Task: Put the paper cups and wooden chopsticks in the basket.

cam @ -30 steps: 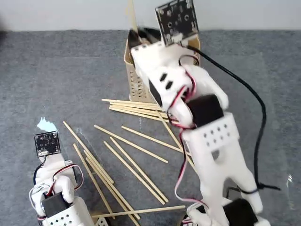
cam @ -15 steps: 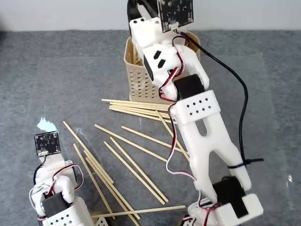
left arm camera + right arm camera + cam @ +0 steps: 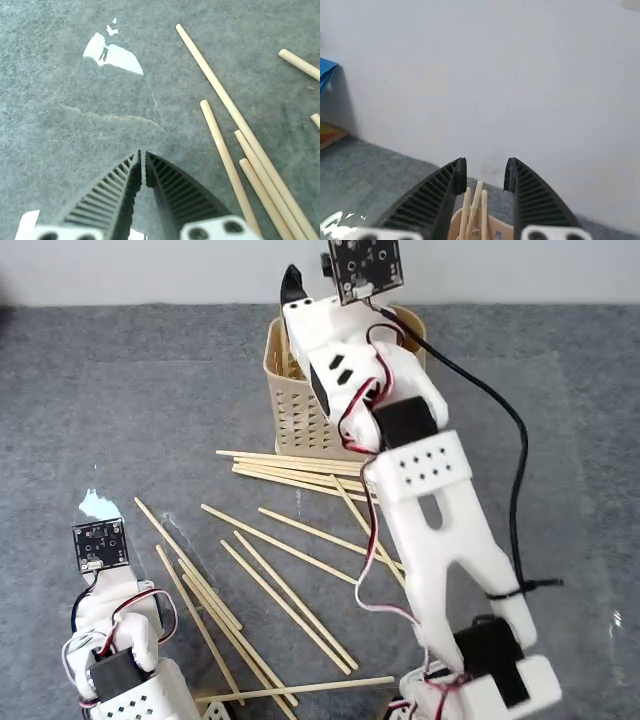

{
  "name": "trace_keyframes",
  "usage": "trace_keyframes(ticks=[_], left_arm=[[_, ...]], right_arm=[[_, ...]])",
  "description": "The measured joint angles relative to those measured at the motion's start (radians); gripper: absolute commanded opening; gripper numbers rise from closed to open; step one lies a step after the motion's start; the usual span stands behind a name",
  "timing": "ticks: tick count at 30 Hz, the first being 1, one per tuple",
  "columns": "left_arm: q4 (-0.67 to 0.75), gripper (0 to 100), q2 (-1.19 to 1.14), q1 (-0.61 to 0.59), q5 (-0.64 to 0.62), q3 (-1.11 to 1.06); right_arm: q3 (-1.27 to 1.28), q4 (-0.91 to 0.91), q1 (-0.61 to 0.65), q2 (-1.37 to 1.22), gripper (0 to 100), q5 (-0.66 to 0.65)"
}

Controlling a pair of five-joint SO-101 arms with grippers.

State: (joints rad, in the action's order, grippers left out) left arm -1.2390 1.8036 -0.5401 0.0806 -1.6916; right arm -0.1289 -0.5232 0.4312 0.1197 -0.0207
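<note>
High view puts the right gripper (image 3: 308, 285), spread and empty, directly above the basket (image 3: 290, 420), while the loose chopsticks (image 3: 278, 546) lie slantwise on the table (image 3: 120, 390) below the basket, their far ends beside the left gripper (image 3: 143, 170), pressed together.

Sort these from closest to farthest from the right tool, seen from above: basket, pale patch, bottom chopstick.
1. The basket, right under the right tool.
2. The pale patch, on the mat ahead of the left arm.
3. The bottom chopstick, lying crosswise near the arms' bases.
</note>
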Motion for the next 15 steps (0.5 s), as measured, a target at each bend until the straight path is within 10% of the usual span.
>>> trace_keyframes(ticks=[15], left_arm=[[0.000, 1, 0.000, 0.000, 0.000, 0.000]], right_arm=[[0.069, -0.830, 0.129, 0.107, 12.3, 0.000]])
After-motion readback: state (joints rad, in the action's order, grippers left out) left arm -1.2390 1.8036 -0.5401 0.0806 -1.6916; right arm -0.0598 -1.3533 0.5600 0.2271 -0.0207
